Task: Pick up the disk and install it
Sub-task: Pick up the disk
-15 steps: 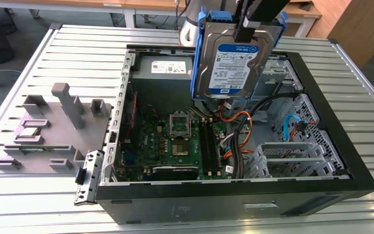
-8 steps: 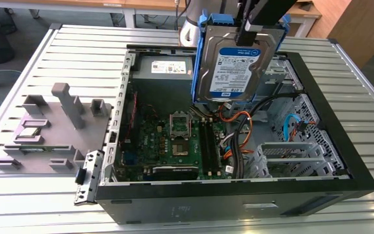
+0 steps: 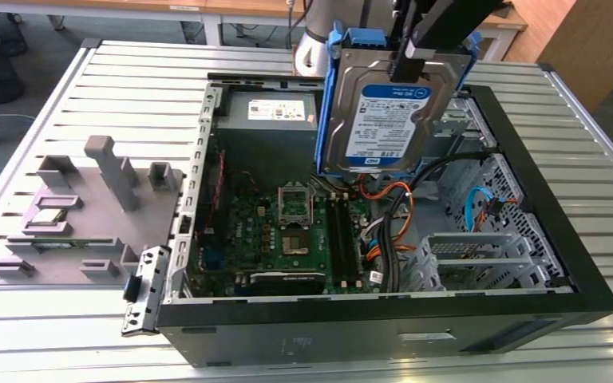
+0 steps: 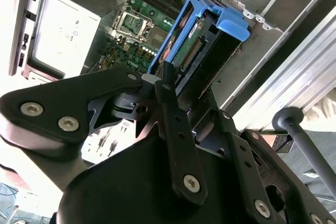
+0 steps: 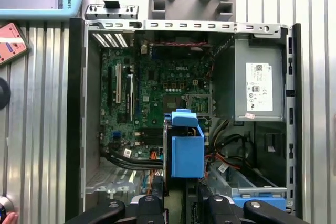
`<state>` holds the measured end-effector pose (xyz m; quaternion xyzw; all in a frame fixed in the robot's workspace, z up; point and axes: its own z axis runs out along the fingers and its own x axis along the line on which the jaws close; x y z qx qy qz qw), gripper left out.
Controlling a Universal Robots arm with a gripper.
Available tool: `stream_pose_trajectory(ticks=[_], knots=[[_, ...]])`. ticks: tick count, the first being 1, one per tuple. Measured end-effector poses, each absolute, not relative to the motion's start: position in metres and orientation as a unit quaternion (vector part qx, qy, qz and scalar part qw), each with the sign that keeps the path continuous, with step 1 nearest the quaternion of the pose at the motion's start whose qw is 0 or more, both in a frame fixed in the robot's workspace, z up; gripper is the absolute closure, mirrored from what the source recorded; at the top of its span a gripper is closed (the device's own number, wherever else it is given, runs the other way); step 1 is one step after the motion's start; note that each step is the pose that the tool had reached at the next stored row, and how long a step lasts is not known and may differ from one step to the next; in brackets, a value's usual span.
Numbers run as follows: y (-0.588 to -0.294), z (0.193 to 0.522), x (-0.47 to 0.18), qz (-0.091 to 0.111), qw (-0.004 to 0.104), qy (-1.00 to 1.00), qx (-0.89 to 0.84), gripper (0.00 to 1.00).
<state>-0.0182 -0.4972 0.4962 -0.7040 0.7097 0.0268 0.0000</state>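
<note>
The disk (image 3: pixel 386 112), a silver-grey hard drive with a blue-and-white label and blue side rails, hangs upright in the air. It is above the open computer case (image 3: pixel 520 159), over the motherboard's right part in the exterior view. My gripper (image 3: pixel 411 60) is shut on its upper edge from above. In the second wrist view the disk (image 4: pixel 197 45) runs edge-on away from my black fingers (image 4: pixel 167 85), with its connector edge and blue end tab showing. In the first wrist view the blue rail end (image 5: pixel 186 148) of the disk sits above the case's cable area.
Inside the case lie the green motherboard (image 3: pixel 290 223), a grey power-supply box (image 3: pixel 267 112) with a white sticker, orange and blue cables (image 3: pixel 392 207), and a metal drive cage (image 3: pixel 477 255). A grey fixture (image 3: pixel 83 207) stands on the slatted table at the exterior view's left.
</note>
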Motion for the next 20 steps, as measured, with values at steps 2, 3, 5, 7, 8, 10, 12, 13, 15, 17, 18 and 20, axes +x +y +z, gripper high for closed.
stream_pose_trajectory(ticks=[2,3,5,7,8,10,12,13,15,17,18,20], knots=[[-0.499,0.496,-0.018,0.027,0.000,0.710,-0.704,0.65],[-0.501,0.496,-0.018,0.027,0.000,0.710,-0.704,0.65],[-0.503,0.496,-0.018,0.027,0.000,0.710,-0.704,0.65],[-0.505,0.496,-0.018,0.027,0.000,0.710,-0.704,0.65],[-0.506,0.496,-0.017,0.027,0.000,0.710,-0.704,0.65],[-0.509,0.496,-0.017,0.027,0.000,0.710,-0.704,0.65],[-0.511,0.496,-0.017,0.027,0.000,0.711,-0.703,0.65],[-0.513,0.496,-0.017,0.027,0.000,0.711,-0.703,0.65],[-0.515,0.496,-0.017,0.027,0.000,0.711,-0.703,0.65],[-0.517,0.496,-0.017,0.027,0.000,0.712,-0.702,0.65],[-0.519,0.496,-0.017,0.027,0.000,0.712,-0.702,0.65],[-0.521,0.495,-0.017,0.027,0.000,0.712,-0.701,0.65]])
